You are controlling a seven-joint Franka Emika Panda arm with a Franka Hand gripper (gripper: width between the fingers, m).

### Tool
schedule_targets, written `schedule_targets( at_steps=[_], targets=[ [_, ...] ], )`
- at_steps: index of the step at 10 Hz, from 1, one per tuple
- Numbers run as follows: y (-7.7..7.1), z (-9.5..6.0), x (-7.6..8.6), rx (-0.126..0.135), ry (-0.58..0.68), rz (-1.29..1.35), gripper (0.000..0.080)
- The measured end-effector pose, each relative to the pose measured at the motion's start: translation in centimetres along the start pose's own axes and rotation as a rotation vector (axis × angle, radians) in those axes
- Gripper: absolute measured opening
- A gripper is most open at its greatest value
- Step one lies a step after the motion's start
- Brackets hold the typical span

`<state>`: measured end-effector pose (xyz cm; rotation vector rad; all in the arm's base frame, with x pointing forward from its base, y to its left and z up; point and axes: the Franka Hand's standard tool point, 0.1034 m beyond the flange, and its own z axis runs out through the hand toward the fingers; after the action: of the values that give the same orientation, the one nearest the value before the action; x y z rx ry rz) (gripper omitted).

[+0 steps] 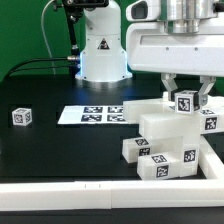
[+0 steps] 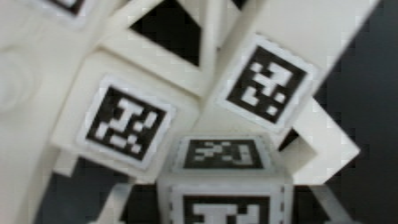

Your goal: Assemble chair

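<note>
On the black bench point(image 1: 60, 150), my fingers point(image 1: 185, 92) look clamped partway on the chair point(image 1: 165, 135)'s top piece; a tilt could jam the joint.

A robotics lab: a white robot arm point(image 1: 100, 45) is bolted onto a black table point(image 1: 50, 150), a green backdrop point(image 1: 25, 30) hangs behind, and printed tags cover the marker board point(image 1: 90, 114) and white blocks point(image 1: 165, 140).

A flat black table point(image 1: 50, 150) is carrying a small white tagged cube point(image 1: 21, 117), a thin flat white marker board point(image 1: 92, 114), and a chunky white plastic tagged chair assembly point(image 1: 165, 140) sitting near the exterior view's right
</note>
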<state>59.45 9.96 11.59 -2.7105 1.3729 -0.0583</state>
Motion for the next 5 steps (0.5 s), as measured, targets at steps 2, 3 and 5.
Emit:
schedule_targets(
  at_steps=[2,3,5],
  targets=[
    [-0.03,-0.02,0.33,0.015,-0.003,0.094,0.0281],
    [-0.06,-0.01,0.28,0.015,-0.003,0.087,0.0282],
    [-0.04,0.02,0.28,0.014,-0.003,0.047,0.0491]
  ],
)
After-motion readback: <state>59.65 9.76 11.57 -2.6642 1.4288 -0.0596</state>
